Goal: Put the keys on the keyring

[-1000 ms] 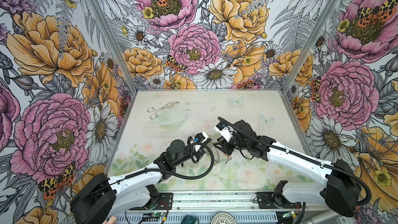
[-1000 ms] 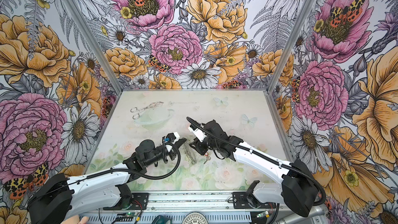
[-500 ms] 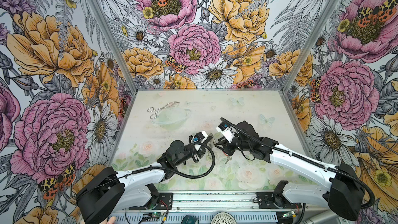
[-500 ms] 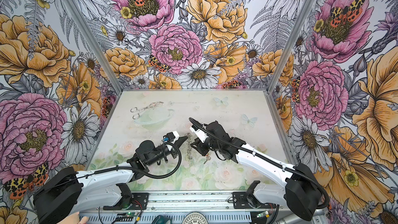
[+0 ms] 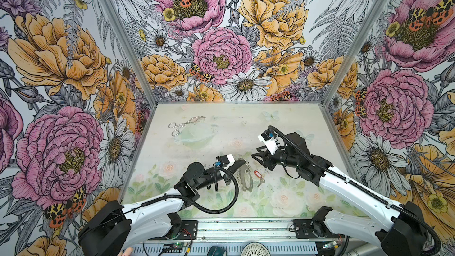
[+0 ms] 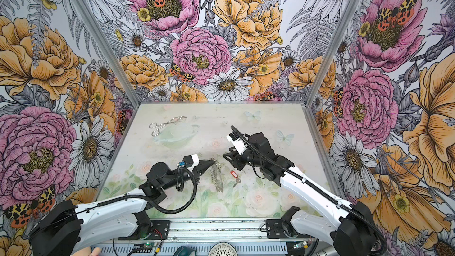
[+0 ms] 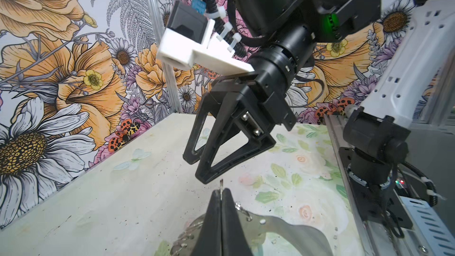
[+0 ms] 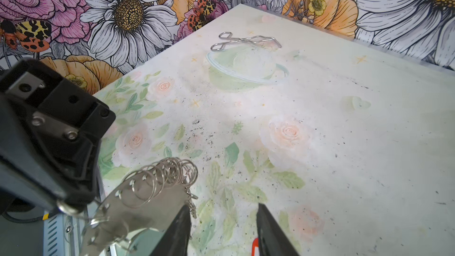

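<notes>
1. Black and fully closed, your left gripper (image 7: pixel 221 201) was pinching the rim of the keyring (image 5: pixel 247 181). It held the grey hoop tilted up on edge. Whether the low side touched the tabletop (image 5: pixel 246 124), you could not tell.
2. Your right gripper (image 8: pixel 222 230) hung just beyond the hoop, jaws partly apart, with nothing between them.
3. The keys (image 5: pixel 257 174), red tag included, lay flat on the tabletop just beside the hoop on the right arm's side. They were apart from the hoop and held by neither gripper, so by my reading nothing was threaded yet.
4. Silver tongs (image 5: pixel 186 125) lay well apart near the back, clear of your work.
5. As I judge it, the pick was the first risk. The keys were thin and flat against the surface. Come down too high and your tips would slide over them; too low and they would jam into the tabletop. You might also catch only the tag, leaving the keys dangling and twisting.
6. The second risk was the left grip, which sat on a narrow edge. A push from your right arm during threading could pivot the hoop or slip it free. The loose small rings could also snag the keys.
</notes>
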